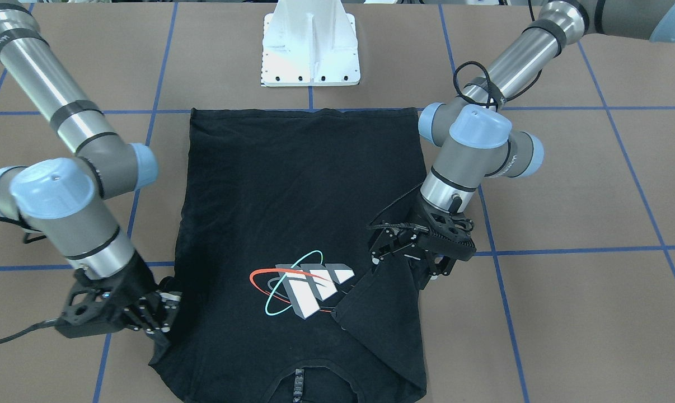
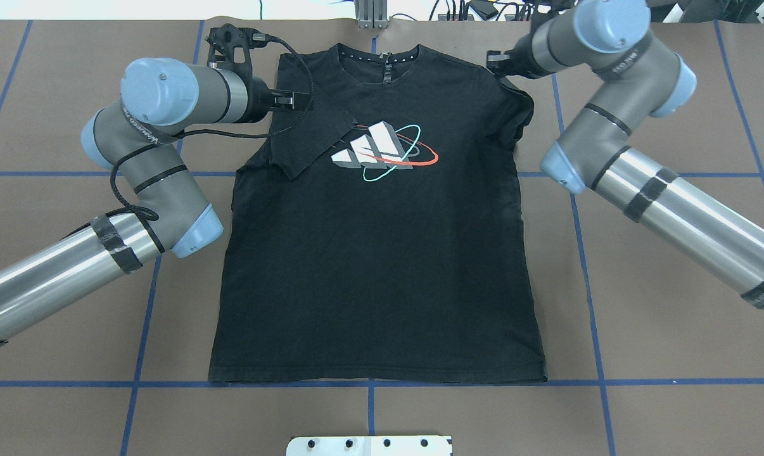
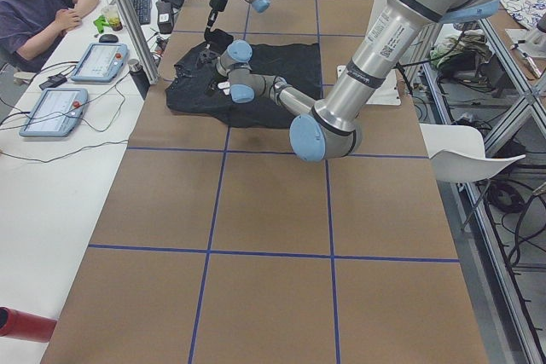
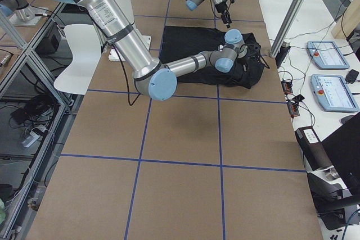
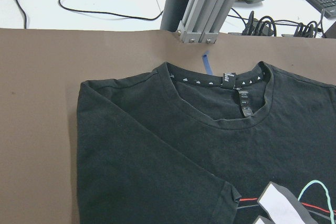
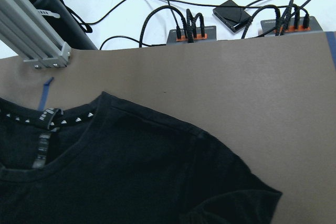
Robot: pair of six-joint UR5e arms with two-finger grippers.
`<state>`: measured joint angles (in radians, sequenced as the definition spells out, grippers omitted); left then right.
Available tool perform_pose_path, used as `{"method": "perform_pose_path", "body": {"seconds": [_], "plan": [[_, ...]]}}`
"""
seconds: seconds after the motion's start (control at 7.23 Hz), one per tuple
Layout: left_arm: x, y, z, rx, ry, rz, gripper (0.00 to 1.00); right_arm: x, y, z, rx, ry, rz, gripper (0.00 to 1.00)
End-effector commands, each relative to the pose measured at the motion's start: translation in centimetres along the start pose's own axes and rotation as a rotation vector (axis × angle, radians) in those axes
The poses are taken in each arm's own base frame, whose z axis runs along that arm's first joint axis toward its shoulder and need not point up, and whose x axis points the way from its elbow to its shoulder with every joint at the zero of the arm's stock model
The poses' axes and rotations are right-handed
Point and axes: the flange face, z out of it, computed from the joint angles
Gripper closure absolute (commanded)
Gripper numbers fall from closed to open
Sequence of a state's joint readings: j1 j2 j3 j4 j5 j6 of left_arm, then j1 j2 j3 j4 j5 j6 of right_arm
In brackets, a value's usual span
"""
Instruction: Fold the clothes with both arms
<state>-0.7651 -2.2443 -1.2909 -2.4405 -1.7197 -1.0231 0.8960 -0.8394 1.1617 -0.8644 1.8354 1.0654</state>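
Observation:
A black T-shirt (image 2: 375,266) lies flat and logo-up on the brown table, its collar (image 5: 236,85) at the far edge from the robot. Its logo (image 2: 382,149) is a white-grey block ringed in red and cyan. The sleeve (image 2: 306,133) on my left is folded inward onto the chest. My left gripper (image 1: 402,267) hovers just over that sleeve, fingers spread, open. My right gripper (image 1: 167,316) sits at the other sleeve (image 2: 521,117), which is bunched. Its black fingers blend into the fabric, but they are closed. Neither wrist view shows fingers.
The white pedestal base (image 1: 310,50) stands at the robot's side of the table, just past the shirt's hem. An aluminium post (image 5: 210,3) and cables rise beyond the collar edge. A person (image 3: 38,6) sits at a side desk with tablets (image 3: 51,108).

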Motion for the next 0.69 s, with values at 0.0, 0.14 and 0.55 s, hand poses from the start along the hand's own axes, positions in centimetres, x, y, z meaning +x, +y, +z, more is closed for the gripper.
{"method": "perform_pose_path", "body": {"seconds": [0.0, 0.14, 0.55], "plan": [[-0.7, -0.4, -0.4, 0.004, -0.003, 0.000, 0.00, -9.0, 0.7, 0.9, 0.035, 0.042, 0.060, 1.00], [-0.7, -0.4, -0.4, 0.004, -0.003, 0.000, 0.00, -10.9, 1.4, 1.7, 0.032, 0.045, 0.051, 1.00], [-0.8, -0.5, -0.5, 0.005, -0.003, -0.001, 0.00, -13.3, 3.9, 4.2, 0.034, 0.079, 0.049, 1.00]]}}
